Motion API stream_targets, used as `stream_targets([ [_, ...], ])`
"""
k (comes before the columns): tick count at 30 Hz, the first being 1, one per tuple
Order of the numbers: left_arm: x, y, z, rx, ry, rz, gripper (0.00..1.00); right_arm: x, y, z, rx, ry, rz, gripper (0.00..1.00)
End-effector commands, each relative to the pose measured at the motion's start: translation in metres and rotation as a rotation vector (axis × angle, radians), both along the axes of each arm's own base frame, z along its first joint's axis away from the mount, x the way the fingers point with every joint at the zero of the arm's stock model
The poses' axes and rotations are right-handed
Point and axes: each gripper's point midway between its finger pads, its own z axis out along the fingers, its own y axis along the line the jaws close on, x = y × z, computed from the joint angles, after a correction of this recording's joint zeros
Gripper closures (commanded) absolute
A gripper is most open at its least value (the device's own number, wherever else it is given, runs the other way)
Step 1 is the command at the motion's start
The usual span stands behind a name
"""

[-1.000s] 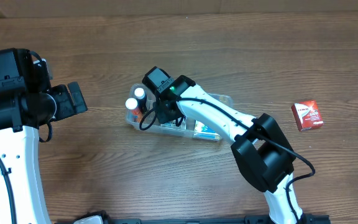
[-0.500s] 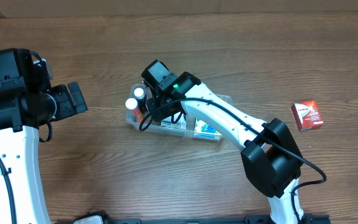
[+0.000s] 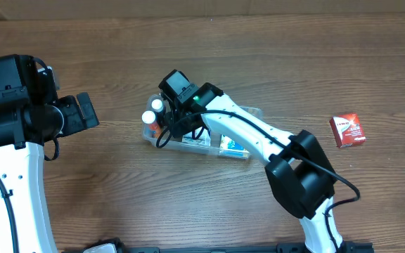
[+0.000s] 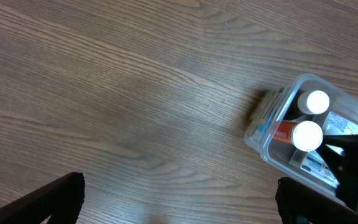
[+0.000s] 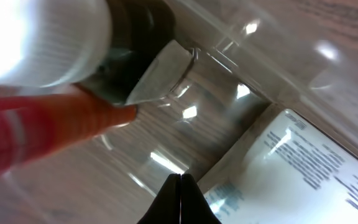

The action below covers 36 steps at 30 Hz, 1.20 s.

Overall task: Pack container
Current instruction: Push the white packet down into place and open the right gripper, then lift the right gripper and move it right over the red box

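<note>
The clear plastic container point(image 3: 253, 112) lies mid-table and holds two white-capped bottles point(image 3: 150, 117), one of them orange, and printed boxes point(image 3: 232, 146). It also shows in the left wrist view point(image 4: 263, 138). My right gripper point(image 5: 180, 186) is shut and empty, its tips down inside the container next to a white printed box point(image 5: 303, 168), below a white-capped bottle point(image 5: 48, 37) and the orange one point(image 5: 48, 127). In the overhead view the right wrist point(image 3: 178, 91) covers the container's left part. My left gripper point(image 4: 179, 205) is open and empty over bare wood, left of the container.
A small red box point(image 3: 347, 130) lies on the table at the right, apart from the container. The left arm point(image 3: 20, 116) hangs over the table's left side. The wooden table point(image 3: 118, 197) stretches in front.
The right arm shifted slightly between frames, its elbow swinging right and back, while the wrist stayed over the container's left end. The left arm has not moved.
</note>
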Motion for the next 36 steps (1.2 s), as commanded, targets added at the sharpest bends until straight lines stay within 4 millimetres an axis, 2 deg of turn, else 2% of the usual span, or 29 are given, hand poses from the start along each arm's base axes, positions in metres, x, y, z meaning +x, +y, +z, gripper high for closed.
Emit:
stream_targets([
  [1, 0.001, 0.000, 0.000, -0.003, 0.000, 0.002, 0.00, 0.009, -0.006, -0.008, -0.045, -0.036, -0.018, 0.96],
  [5, 0.000, 0.000, 0.000, -0.003, 0.000, 0.002, 0.00, 0.016, -0.017, -0.009, -0.091, -0.064, -0.041, 0.96],
  [14, 0.001, -0.001, 0.000, -0.008, -0.001, -0.001, 0.00, 0.016, -0.042, -0.014, -0.186, -0.053, -0.074, 0.96],
  [21, 0.001, -0.001, 0.000, -0.008, -0.001, -0.001, 0.00, 0.014, -0.041, -0.013, -0.185, -0.051, -0.069, 0.96],
  [23, 0.001, -0.001, 0.000, -0.008, -0.001, -0.001, 0.00, 0.015, -0.036, -0.005, -0.172, -0.058, -0.063, 0.96],
  [25, 0.001, -0.001, 0.000, -0.008, -0.002, -0.001, 0.00, 0.015, -0.027, 0.015, -0.141, -0.080, -0.053, 0.96],
  [28, 0.002, -0.001, 0.000, -0.007, -0.005, -0.001, 0.00, 0.023, -0.015, 0.074, -0.082, -0.181, -0.050, 0.95],
  [30, 0.002, -0.001, 0.000, -0.007, -0.005, -0.001, 0.00, 0.030, -0.016, 0.130, -0.025, -0.272, -0.081, 0.95],
  [31, 0.002, -0.001, 0.000, -0.007, -0.005, -0.001, 0.00, 0.036, -0.023, 0.161, -0.001, -0.327, -0.111, 0.95],
  [33, 0.002, -0.001, 0.000, -0.007, -0.005, -0.001, 0.00, 0.047, -0.050, 0.207, 0.020, -0.413, -0.213, 0.91],
  [34, 0.001, -0.001, 0.000, -0.007, -0.005, -0.001, 0.00, 0.053, -0.069, 0.225, 0.025, -0.442, -0.277, 0.84],
  [36, 0.001, -0.001, 0.000, -0.007, -0.005, -0.001, 0.00, 0.061, -0.117, 0.252, 0.027, -0.466, -0.415, 0.41],
])
